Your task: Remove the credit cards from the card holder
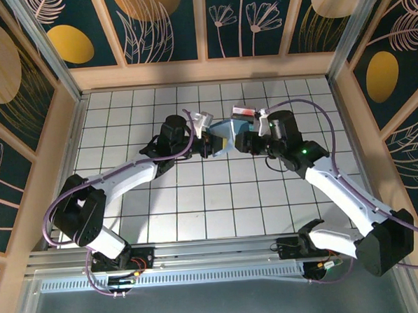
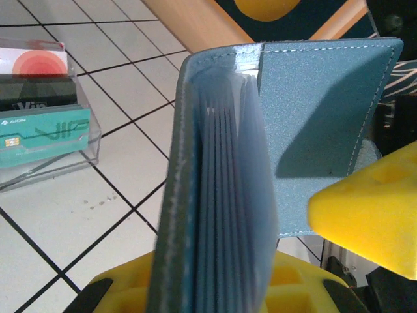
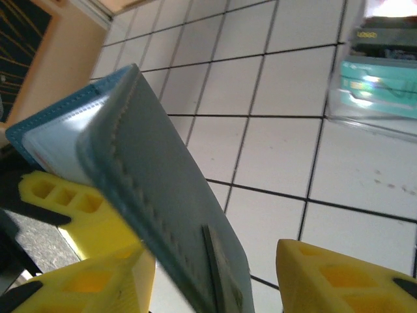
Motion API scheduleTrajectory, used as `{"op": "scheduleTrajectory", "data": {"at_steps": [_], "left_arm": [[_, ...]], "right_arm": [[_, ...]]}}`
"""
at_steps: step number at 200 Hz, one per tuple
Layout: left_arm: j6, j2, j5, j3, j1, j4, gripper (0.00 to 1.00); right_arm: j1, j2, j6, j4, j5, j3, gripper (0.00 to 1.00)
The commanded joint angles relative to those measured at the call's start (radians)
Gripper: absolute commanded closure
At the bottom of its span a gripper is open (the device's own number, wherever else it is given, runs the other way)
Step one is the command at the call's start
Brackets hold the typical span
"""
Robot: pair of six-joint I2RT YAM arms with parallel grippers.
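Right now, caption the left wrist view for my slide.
Open card holder upright, sleeves fanned; clear tray of cards beside it.

From above, light is bright and even; the white worktop is sharp, with only faint soft shadows. In the left wrist view the card holder blurs nearest the lens, and a dark shadow crosses its panel right of the fold. In the right wrist view the clear tray beyond the card holder is unfocused, its top washed out by glare.
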Motion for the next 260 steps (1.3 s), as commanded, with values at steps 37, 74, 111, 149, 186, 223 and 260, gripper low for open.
{"op": "scheduleTrajectory", "data": {"at_steps": [37,74,111,149,186,223,260], "left_arm": [[0.043,-0.047,0.107,0.022,-0.004,-0.039,0.85],[-0.020,-0.068,0.154,-0.010,0.012,0.029,0.63],[-0.051,-0.064,0.180,-0.044,0.022,0.063,0.63],[-0.057,-0.040,0.169,-0.033,0.028,0.061,0.67],[-0.050,-0.028,0.172,-0.023,0.029,0.061,0.73],[-0.037,-0.036,0.152,-0.026,0.030,0.048,0.73],[-0.024,-0.034,0.129,-0.024,0.031,0.028,0.77]], "right_arm": [[-0.021,0.009,-0.041,0.201,-0.124,-0.063,0.70],[-0.069,0.009,0.008,0.212,-0.135,-0.087,1.00],[-0.119,-0.004,0.069,0.289,-0.226,-0.141,1.00],[-0.122,-0.004,0.076,0.299,-0.250,-0.145,1.00],[-0.121,-0.007,0.077,0.296,-0.258,-0.146,1.00],[-0.125,-0.007,0.074,0.296,-0.259,-0.152,1.00],[-0.125,-0.005,0.077,0.306,-0.277,-0.151,1.00]]}}
